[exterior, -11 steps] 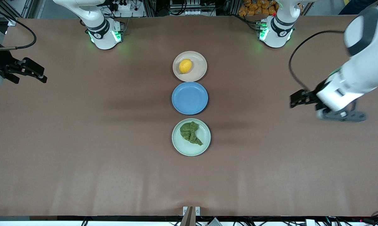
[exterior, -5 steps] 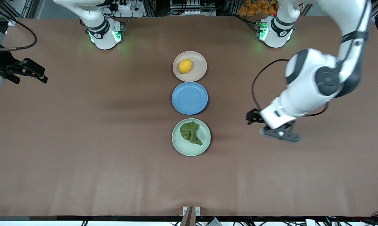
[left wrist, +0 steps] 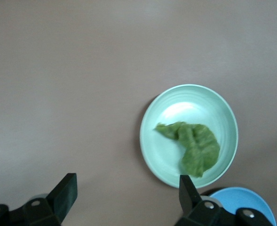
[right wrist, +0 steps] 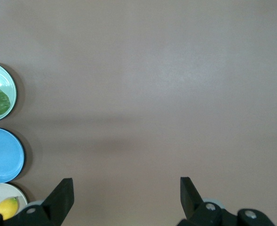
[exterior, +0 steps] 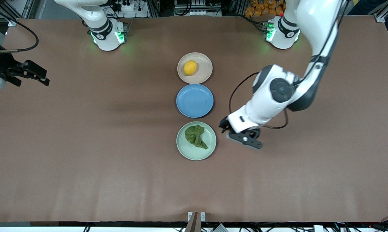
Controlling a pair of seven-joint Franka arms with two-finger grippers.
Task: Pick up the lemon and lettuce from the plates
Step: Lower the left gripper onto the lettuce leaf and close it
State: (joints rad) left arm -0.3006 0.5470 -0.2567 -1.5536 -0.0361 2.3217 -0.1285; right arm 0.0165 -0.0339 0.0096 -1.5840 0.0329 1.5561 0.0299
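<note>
**Left gripper poised beside the lettuce plate**

We found the left gripper (exterior: 226, 128) just right of centre in the front view, over bare bench (exterior: 84, 161) just beside the mint plate (exterior: 210, 149), toward the left arm's end. Its fingers stood wide apart in the left wrist view and held nothing. The lettuce (exterior: 195, 136) lay crumpled on that plate, its narrow tail pointing toward the front camera. The lemon (exterior: 190, 67) sat on the beige-pink plate (exterior: 205, 62), upper centre of the frame, with the blue plate (exterior: 194, 101) between the two.

The right gripper (exterior: 35, 73) waited at the left edge of the frame, also spread wide and empty.

We judged the lettuce light, limp and easily torn, best pinched at its bunched, thicker middle, not the thin tail. The lemon looked firm but rounded and liable to roll, so we would close across its short axis.
</note>
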